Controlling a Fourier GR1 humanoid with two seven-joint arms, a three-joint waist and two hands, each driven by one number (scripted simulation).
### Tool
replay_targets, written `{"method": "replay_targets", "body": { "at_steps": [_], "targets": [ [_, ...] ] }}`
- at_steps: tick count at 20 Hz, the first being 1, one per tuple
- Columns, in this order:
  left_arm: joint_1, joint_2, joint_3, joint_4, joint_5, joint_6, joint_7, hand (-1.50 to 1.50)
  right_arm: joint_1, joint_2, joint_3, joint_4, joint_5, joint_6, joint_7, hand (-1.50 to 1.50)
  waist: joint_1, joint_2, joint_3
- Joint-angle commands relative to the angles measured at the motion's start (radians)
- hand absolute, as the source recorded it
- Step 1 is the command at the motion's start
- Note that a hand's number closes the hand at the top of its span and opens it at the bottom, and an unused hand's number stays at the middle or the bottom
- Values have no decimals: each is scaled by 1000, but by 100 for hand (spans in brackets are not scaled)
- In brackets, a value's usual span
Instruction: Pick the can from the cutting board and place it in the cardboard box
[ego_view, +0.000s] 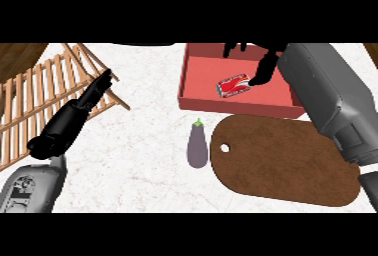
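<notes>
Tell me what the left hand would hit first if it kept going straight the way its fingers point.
Likely nothing: the left hand points up-right in the view, its tips at the wooden rack edge, with only bare counter beyond. Height is unclear.
</notes>
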Motion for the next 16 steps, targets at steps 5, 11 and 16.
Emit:
{"method": "replay_targets", "body": {
  "at_steps": [5,11,16],
  "targets": [
    [3,-20,-12,-17,-7,13,26,0,-21,36,-377,70,-372,59,-93,-150,-3,-1,4],
    [8,-28,-28,-26,-30,24,4,0,-72,-48,-586,206,-556,111,83,-150,10,7,1],
    [-23,-24,-15,6,-29,20,-1,0,-54,-102,-633,229,-592,67,88,-150,19,14,1]
  ]
}}
